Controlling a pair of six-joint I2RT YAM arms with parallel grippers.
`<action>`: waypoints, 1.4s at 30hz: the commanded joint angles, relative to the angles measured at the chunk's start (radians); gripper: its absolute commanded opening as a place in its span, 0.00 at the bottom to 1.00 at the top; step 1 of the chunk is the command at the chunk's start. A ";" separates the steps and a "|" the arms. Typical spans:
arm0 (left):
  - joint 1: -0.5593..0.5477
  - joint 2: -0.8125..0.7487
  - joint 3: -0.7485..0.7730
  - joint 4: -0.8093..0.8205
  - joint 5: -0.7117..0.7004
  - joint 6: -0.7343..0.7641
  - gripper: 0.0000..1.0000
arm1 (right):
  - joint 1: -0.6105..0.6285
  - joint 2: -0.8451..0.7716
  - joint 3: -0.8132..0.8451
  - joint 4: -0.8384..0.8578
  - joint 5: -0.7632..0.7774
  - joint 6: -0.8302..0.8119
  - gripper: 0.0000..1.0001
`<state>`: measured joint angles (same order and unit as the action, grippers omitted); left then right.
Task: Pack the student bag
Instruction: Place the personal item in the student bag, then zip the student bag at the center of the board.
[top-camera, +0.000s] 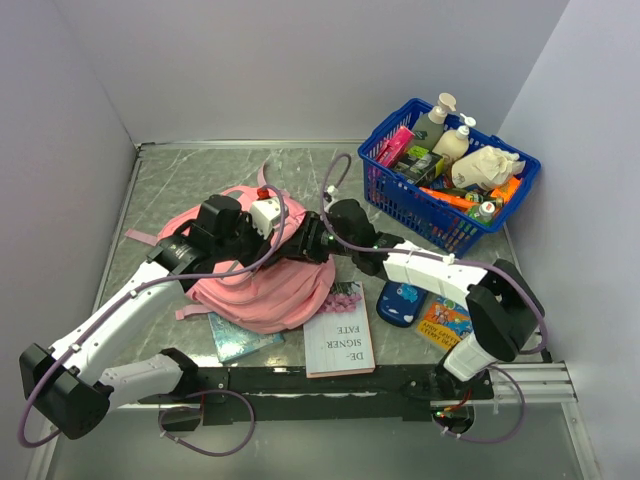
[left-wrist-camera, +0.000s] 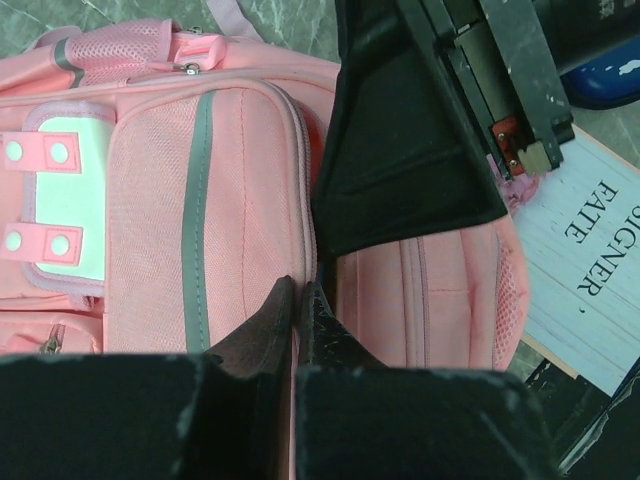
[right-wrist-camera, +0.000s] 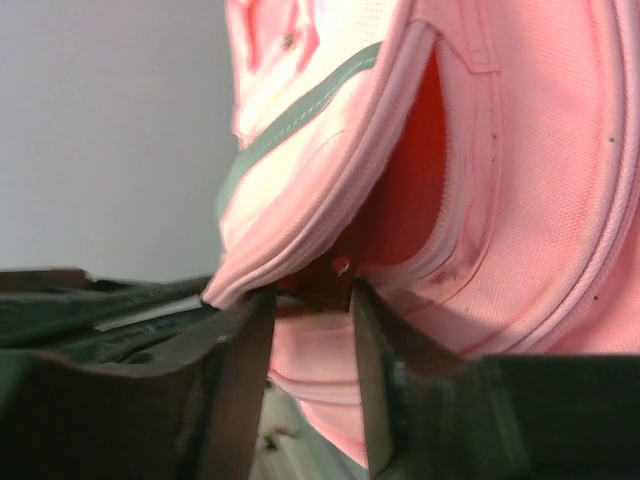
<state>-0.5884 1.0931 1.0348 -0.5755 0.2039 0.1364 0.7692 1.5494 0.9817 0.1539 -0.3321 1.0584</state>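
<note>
Arms from both sides meet over the student bag (top-camera: 262, 292) in the top view. It lies flat on the grey surface (top-camera: 180, 190), left of centre. The left gripper (top-camera: 276, 222) and right gripper (top-camera: 306, 241) sit close together on the bag's right side. A white book (top-camera: 340, 345) touches the bag's near right edge, a teal book (top-camera: 240, 342) pokes out from under it, and a blue basket (top-camera: 392, 190) full of items stands well apart at the far right.

Left wrist view: the jaws are pressed almost together, tips on the zip line beside a grey stripe of the bag. I cannot tell whether they pinch a zip tab. The right gripper's dark body lies just beyond, over the bag.

Right wrist view: the jaws stand narrow but open at the bag's fabric, with a flap edge lifted against one finger (right-wrist-camera: 238, 370) — the compartment gapes open above, its inside dark pink.
</note>
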 joint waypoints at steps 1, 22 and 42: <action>-0.011 -0.015 0.048 0.091 0.054 -0.009 0.01 | 0.025 -0.089 0.091 -0.172 0.080 -0.280 0.47; -0.013 -0.027 0.062 0.083 0.065 -0.011 0.01 | 0.110 -0.060 0.023 0.018 0.169 -0.459 0.00; 0.367 0.073 0.305 -0.316 0.457 0.248 0.83 | 0.222 -0.459 -0.274 -0.061 0.443 -0.609 1.00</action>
<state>-0.3893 1.1755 1.3285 -0.7063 0.4019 0.2138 0.9615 1.1336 0.7631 0.0830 0.0303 0.4725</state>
